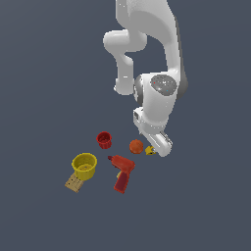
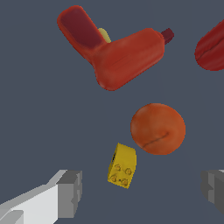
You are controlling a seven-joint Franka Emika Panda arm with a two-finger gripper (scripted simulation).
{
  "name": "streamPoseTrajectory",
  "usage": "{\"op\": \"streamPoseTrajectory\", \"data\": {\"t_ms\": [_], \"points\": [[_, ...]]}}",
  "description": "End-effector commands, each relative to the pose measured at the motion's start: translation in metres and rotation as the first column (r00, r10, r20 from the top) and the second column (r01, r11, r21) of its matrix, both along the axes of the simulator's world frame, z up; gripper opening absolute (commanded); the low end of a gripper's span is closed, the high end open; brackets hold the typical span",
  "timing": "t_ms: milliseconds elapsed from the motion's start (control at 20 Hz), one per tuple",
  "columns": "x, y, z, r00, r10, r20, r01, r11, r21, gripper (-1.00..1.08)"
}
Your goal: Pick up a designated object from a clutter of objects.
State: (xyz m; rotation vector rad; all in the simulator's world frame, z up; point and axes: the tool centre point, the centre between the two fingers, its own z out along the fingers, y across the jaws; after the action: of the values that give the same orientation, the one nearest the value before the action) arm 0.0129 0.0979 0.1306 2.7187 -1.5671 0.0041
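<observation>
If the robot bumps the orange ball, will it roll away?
Probably. The ball looks round and smooth and sits alone on the flat floor, so a nudge would likely send it rolling. It lies right beside the yellow piece, so the open jaws could easily brush it. It looks firm, not squishy, though that is hard to tell.

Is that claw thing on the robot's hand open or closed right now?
Open. In the wrist view the grey-and-white gripper has its two fingers far apart, with the tiny yellow lumpy piece between them, untouched.
</observation>
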Motion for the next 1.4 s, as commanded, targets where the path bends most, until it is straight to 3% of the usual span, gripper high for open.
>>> {"op": "streamPoseTrajectory", "data": {"t_ms": [0,650,1350], "points": [[-0.002,0.005,-0.01,0.998,-0.056,0.0,0.056,0.998,0.001,1.0],[-0.012,0.027,-0.049,0.958,-0.286,0.0,0.286,0.958,0.004,1.0],[-0.015,0.032,-0.061,0.942,-0.336,-0.001,0.336,0.942,0.004,1.0]]}}
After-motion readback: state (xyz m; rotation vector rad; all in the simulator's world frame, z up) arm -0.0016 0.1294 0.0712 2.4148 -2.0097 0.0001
